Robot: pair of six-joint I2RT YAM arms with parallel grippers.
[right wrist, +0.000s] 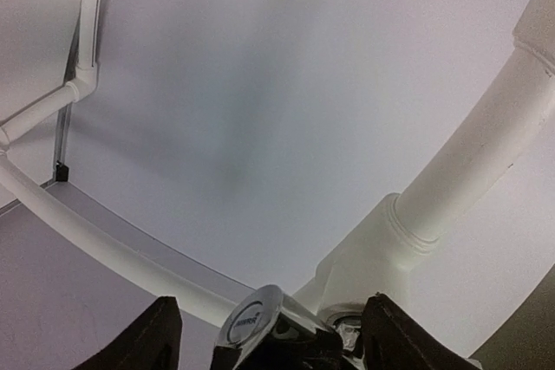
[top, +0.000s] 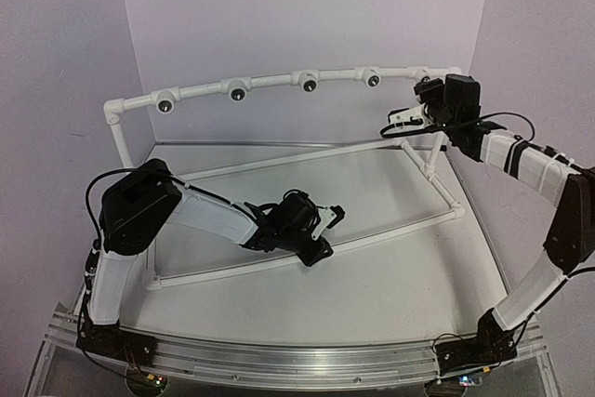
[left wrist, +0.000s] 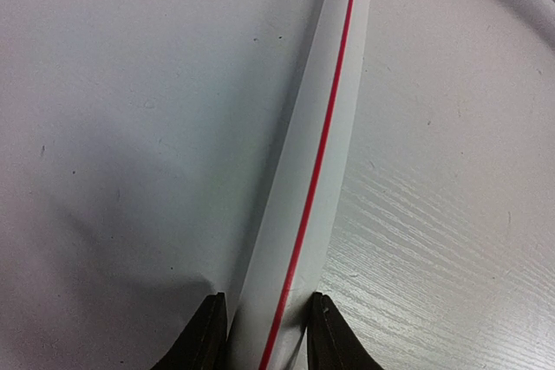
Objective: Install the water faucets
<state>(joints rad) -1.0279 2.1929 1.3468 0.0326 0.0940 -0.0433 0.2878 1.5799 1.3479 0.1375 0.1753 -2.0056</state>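
A shiny silver water faucet (right wrist: 253, 327) with a round cap sits between the fingers of my right gripper (right wrist: 270, 301), its threaded end against a white pipe fitting (right wrist: 373, 253). In the top view my right gripper (top: 421, 107) is raised at the right end of the curved top pipe (top: 270, 81); the faucet is hidden there. My left gripper (top: 314, 250) is low on the table, shut on the frame's front bottom pipe (top: 400, 232). In the left wrist view this gripper (left wrist: 266, 302) clamps the white pipe with a red stripe (left wrist: 323, 127).
The top pipe carries several round white fittings with dark holes (top: 238, 92), facing forward. A second bottom pipe (top: 279, 161) runs along the back. An upright post (top: 433, 151) stands under my right gripper. Lilac walls close in the back and sides.
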